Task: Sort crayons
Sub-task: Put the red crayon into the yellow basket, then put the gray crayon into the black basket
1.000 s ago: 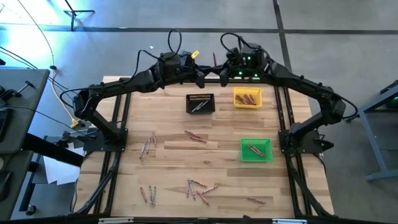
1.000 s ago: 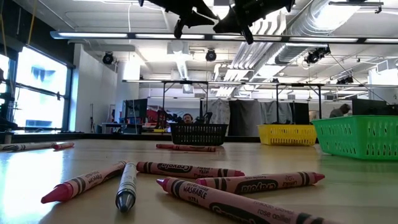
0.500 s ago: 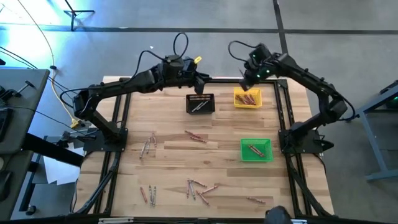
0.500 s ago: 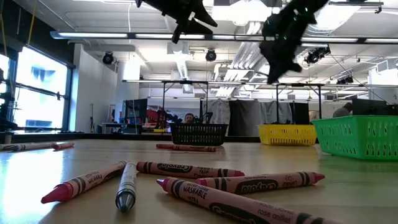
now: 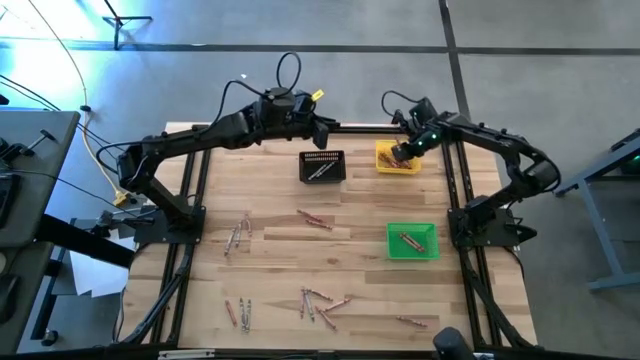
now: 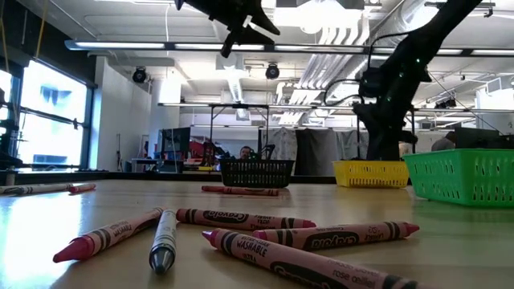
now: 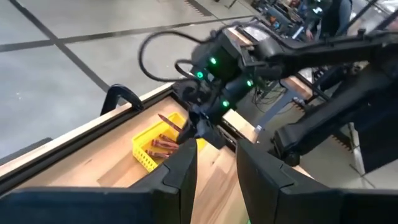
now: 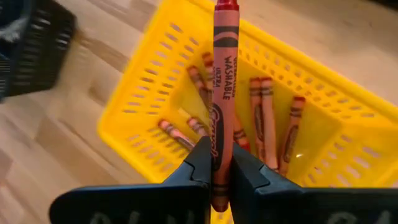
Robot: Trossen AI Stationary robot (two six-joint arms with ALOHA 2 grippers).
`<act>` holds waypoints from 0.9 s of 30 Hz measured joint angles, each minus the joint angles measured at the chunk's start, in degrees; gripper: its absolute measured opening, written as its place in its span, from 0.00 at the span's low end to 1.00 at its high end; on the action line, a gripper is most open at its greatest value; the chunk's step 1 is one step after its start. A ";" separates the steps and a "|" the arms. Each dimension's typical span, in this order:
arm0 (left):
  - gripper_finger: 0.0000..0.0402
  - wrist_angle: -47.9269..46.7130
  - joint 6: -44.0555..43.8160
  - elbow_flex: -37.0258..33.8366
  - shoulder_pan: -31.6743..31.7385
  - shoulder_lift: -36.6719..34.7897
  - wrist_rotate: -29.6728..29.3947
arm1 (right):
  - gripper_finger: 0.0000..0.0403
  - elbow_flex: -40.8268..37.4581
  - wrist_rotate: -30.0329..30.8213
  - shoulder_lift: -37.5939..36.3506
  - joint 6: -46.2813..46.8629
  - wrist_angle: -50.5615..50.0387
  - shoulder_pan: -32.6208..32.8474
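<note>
My right gripper [image 5: 401, 155] is over the yellow bin [image 5: 397, 159] at the table's far right, shut on a reddish-orange crayon [image 8: 224, 87]. The bin holds several reddish crayons [image 8: 267, 121]. My left gripper [image 5: 325, 128] hangs high over the far edge above the black bin [image 5: 322, 166]; its fingers [image 7: 214, 168] are open and empty. More crayons lie flat on the table in loose groups [image 5: 318, 303], [image 5: 237, 235], [image 5: 313, 219]. The green bin [image 5: 412, 241] holds a few crayons. My right gripper pinches the crayon between its two fingers by the part near one end [image 8: 219, 163]. The crayon lies across the fingers and sticks out to one side. The fingers slant down from above toward the yellow bin. The crayon is clear of the bin, its free end [image 8: 226, 6] over the bin's far rim.
The black bin holds grey sticks. In the low view, crayons [image 6: 241, 218] lie close to the near edge, with the green bin [image 6: 462, 177] at the right. The arms' bases and black rails stand along both table sides. Bare wood lies between the bins and the near groups.
My right gripper has gone from the middle of the far edge toward the table's right edge and down, and now hangs low over the yellow bin. My left gripper has kept nearly still.
</note>
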 joint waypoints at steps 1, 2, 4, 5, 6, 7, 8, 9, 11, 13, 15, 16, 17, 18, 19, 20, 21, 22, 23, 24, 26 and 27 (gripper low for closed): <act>0.24 -0.14 -0.20 0.00 0.18 0.00 -0.02 | 0.02 -0.86 0.17 0.00 0.09 0.48 -0.01; 0.24 -0.44 -0.18 0.00 0.37 0.00 -0.02 | 0.02 -1.70 0.17 0.00 0.27 1.15 0.01; 0.24 -1.43 -0.16 0.00 0.82 0.00 -0.01 | 0.05 -2.36 0.09 -0.01 0.47 1.76 0.07; 0.24 -1.95 -0.19 0.00 1.07 0.00 -0.01 | 0.08 -2.37 0.06 -0.06 0.53 1.70 0.11; 0.24 -2.36 -0.22 0.00 1.31 0.00 -0.01 | 0.12 -2.32 0.07 -0.11 0.64 1.64 0.18; 0.24 -2.88 -0.61 0.00 1.59 0.00 -0.01 | 0.15 -2.21 0.11 -0.20 0.58 1.57 0.33; 0.24 -3.62 -0.74 0.00 1.86 0.00 0.00 | 0.18 -1.92 0.13 -0.36 0.28 1.48 0.34; 0.24 -4.45 -0.82 0.00 2.10 0.00 -0.01 | 0.22 -1.40 0.13 -0.56 -0.09 1.51 0.36; 0.24 -7.21 -0.78 0.00 2.47 -0.02 -0.03 | 0.26 -0.04 0.10 -0.68 -1.06 1.57 0.40; 0.24 -11.47 -0.76 0.00 2.64 -0.02 -0.03 | 0.28 1.48 0.13 -0.68 -2.38 0.72 0.40; 0.24 -19.10 -0.89 0.00 2.59 -0.02 0.37 | 0.29 3.58 0.11 -0.68 -3.29 0.05 0.42; 0.24 -24.07 -1.08 0.00 2.58 -0.16 0.93 | 0.29 4.77 0.07 -0.68 -3.55 -0.67 0.42; 0.24 -30.32 -1.26 0.00 2.34 -0.37 1.33 | 0.29 5.96 -0.01 -0.68 -3.77 -1.58 0.42; 0.24 -36.73 -1.67 0.00 1.81 -0.52 1.36 | 0.29 7.08 -0.26 -0.68 -4.22 -2.44 0.43; 0.24 -42.78 -2.15 0.00 1.13 -0.57 0.98 | 0.29 8.24 -0.40 -0.68 -4.65 -3.23 0.50; 0.24 -49.23 -2.67 -0.01 0.21 -0.56 -0.07 | 0.29 9.28 -0.40 -0.68 -4.89 -3.78 0.74; 0.24 -55.33 -3.23 -0.08 -0.91 -0.52 -1.45 | 0.29 10.23 -0.40 -0.68 -5.45 -4.06 1.02; 0.24 -60.49 -4.00 -0.22 -2.09 -0.50 -2.87 | 0.29 11.05 -0.38 -0.68 -6.02 -4.23 1.41; 0.24 -64.27 -4.66 -0.49 -3.32 -0.52 -3.94 | 0.29 11.69 -0.39 -0.68 -6.35 -4.37 1.93; 0.24 -67.10 -5.45 -1.07 -4.45 -0.52 -4.15 | 0.29 12.23 -0.42 -0.68 -6.88 -4.44 2.55; 0.24 -72.18 -8.02 -2.75 -6.59 -0.56 -3.39 | 0.29 13.19 -0.53 -0.68 -7.45 -4.13 3.84; 0.24 -74.01 -9.56 -3.76 -7.71 -0.66 -2.84 | 0.29 13.53 -0.59 -0.68 -7.51 -4.01 4.51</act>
